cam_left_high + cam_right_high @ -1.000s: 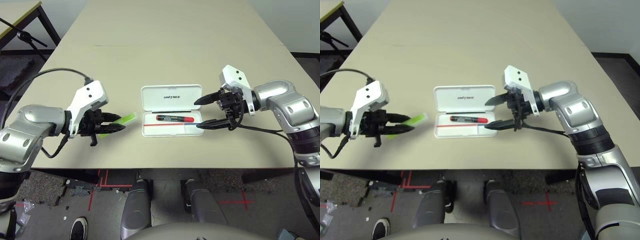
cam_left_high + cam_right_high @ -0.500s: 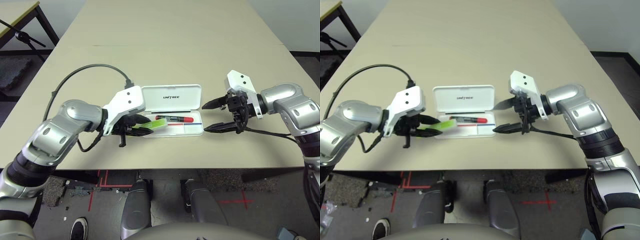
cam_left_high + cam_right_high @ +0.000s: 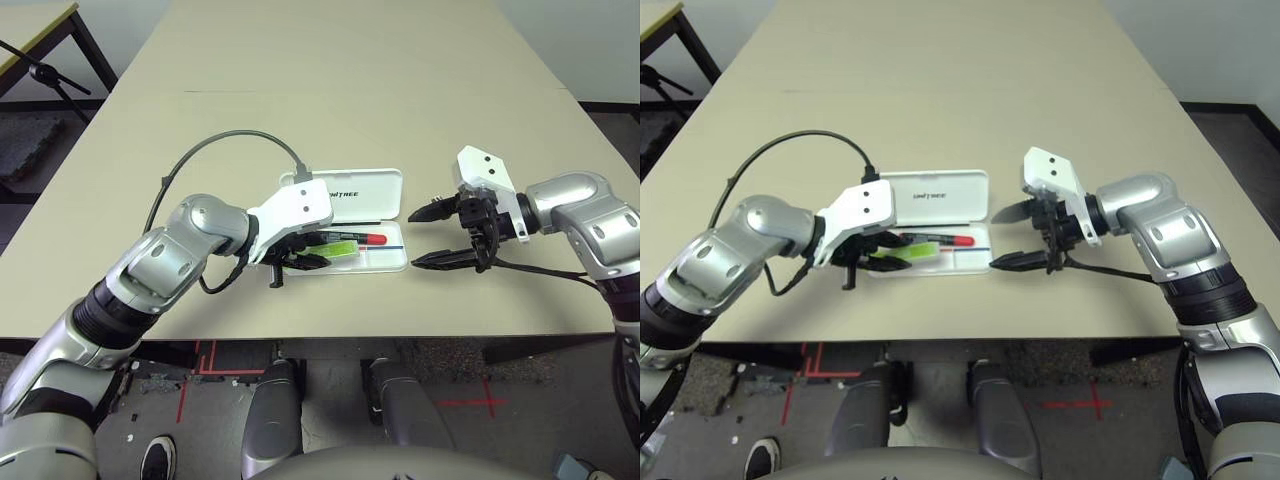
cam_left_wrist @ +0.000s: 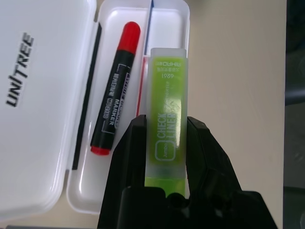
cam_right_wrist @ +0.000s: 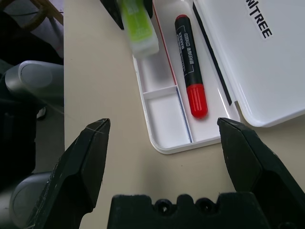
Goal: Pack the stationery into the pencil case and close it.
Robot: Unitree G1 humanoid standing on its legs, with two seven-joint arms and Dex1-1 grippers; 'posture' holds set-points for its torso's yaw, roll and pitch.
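I have the left end effector (image 4: 164, 138) clamped on the highlighter (image 4: 167, 112), its two matte black fingers (image 4: 131, 152) pressing the flat sides of the lime-green body. The highlighter is a short, squarish translucent plastic stick with a frosted clear cap and printed lettering along its face. I see it held over the near long edge of the pencil case (image 3: 385, 262), its capped end pointing toward the tray's right end; I cannot tell whether it touches the tray.

The pencil case is a flat, glossy white hard-plastic box with rounded corners, lying open on the counter (image 3: 350, 90), which is a smooth, pale beige sheet. Its hinged lid (image 4: 33, 95) lies flat on the far side, printed with dark block letters. Inside the shallow tray a thin moulded rib divides off a small compartment at the right end, and a red and blue line runs lengthwise.

The marker (image 5: 190, 64) lies in the long compartment beside the hinge, a round black barrel with white print and a smooth red cap pointing to my right.

My right end effector (image 3: 432, 238) hangs just off the case's right end, its tapered black fingers (image 5: 86, 162) spread wide apart with nothing between them.
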